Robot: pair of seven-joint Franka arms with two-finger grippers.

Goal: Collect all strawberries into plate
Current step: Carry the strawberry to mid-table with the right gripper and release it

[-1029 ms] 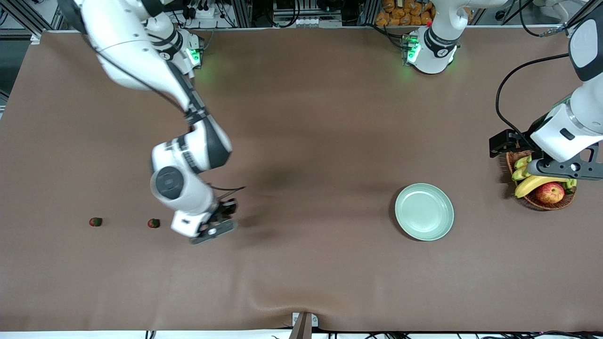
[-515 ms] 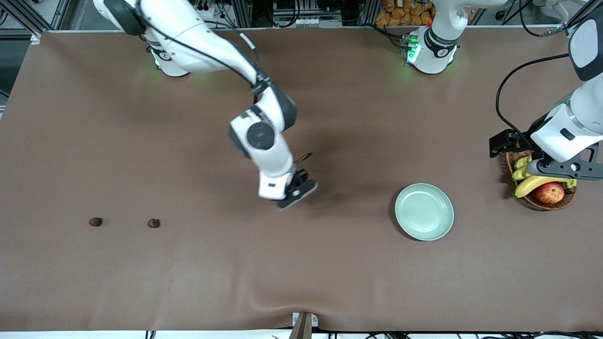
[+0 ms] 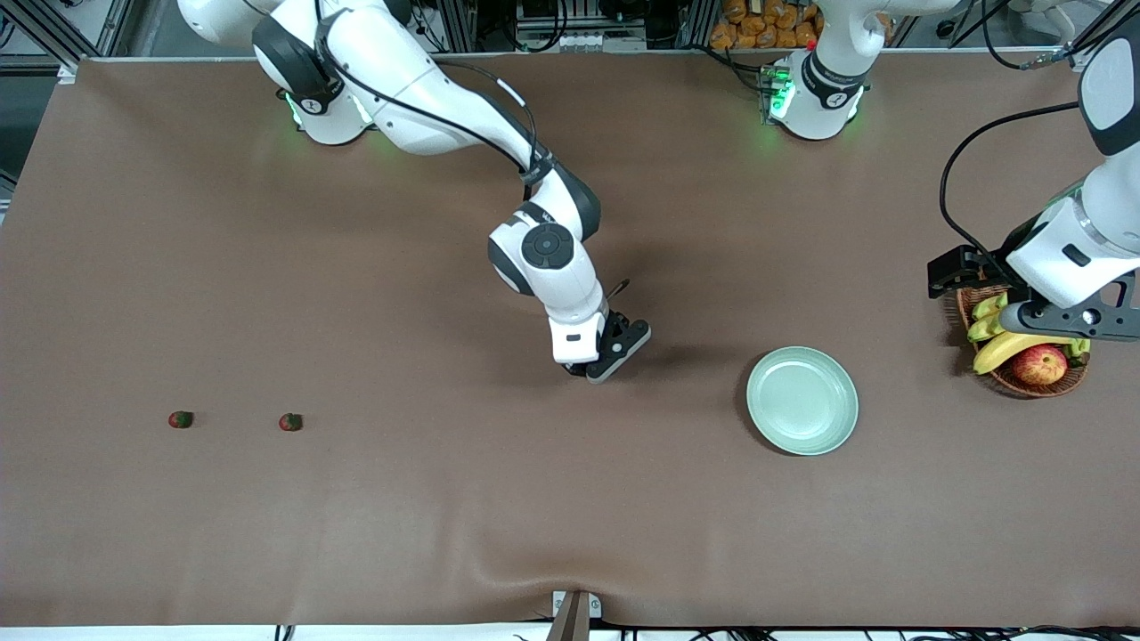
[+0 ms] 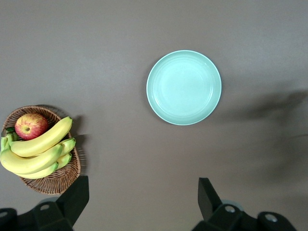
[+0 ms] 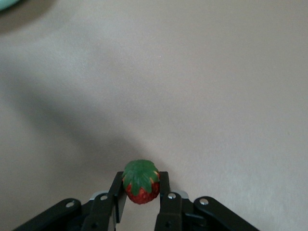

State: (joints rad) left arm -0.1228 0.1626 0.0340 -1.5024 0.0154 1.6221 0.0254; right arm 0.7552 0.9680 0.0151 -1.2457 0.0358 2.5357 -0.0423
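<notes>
- A brown cloth (image 3: 570,499) covers the bench, rippled near its front edge.
- Metal framing (image 3: 463,22) and cables (image 3: 552,13) run along the top edge.
- Soft shadows fall on the cloth.

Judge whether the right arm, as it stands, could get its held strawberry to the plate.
Probably yes: the right gripper holds the strawberry over bare table, and nothing lies between it and the plate.

Three tiny red strawberries with green leafy tops (image 3: 181,419) (image 3: 290,422) (image 5: 141,182), one round mint-green plate (image 3: 802,401), one brown wicker basket (image 3: 1024,378), one red-yellow apple (image 3: 1039,364), one bunch of yellow bananas (image 3: 1002,343).
</notes>
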